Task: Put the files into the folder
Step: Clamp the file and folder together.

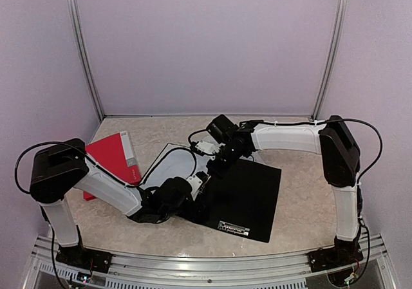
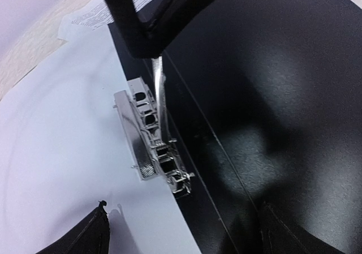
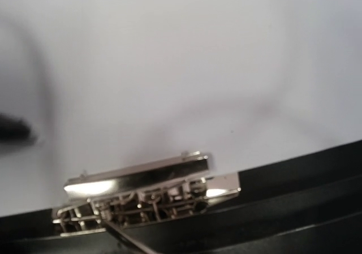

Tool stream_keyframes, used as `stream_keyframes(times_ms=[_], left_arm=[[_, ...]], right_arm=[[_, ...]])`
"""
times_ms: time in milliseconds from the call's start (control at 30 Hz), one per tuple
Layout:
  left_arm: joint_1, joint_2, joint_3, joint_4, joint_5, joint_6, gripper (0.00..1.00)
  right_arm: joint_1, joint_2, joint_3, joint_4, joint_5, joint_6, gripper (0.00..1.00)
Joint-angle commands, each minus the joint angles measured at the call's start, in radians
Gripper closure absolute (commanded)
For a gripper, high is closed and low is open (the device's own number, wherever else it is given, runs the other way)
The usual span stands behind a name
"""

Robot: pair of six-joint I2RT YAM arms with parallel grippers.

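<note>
We are logging the files (image 1: 168, 163), white sheets lying on the open black folder (image 1: 251, 199) at its metal clip (image 2: 150, 135), their print and the folder label (image 1: 234, 228) unreadable, left tool (image 2: 184, 234) gaping, right tool (image 1: 215, 168) pinched together.

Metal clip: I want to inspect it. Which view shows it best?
Left wrist: the clip is whole and sharp, at the paper edge beside the folder. Right wrist shows it close but blurred, low in frame. From the top it cannot be made out.
</note>
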Motion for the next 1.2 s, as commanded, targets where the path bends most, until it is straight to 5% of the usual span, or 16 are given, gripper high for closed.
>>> stream_keyframes(times_ms=[0, 533, 733, 1167], left_arm=[[-0.029, -0.026, -0.059, 0.170, 0.040, 0.093, 0.13], [-0.063, 0.077, -0.175, 0.600, -0.034, 0.348, 0.17], [-0.061, 0.027, -0.210, 0.585, -0.078, 0.349, 0.17], [0.078, 0.073, -0.135, 0.487, 0.063, 0.256, 0.23]], right_arm=[[0.006, 0.024, 0.038, 0.007, -0.034, 0.053, 1.00], [0.005, 0.036, 0.083, -0.028, -0.042, 0.088, 1.00], [0.005, 0.038, 0.079, -0.025, -0.053, 0.088, 1.00], [0.006, 0.047, 0.085, -0.019, -0.061, 0.083, 1.00]])
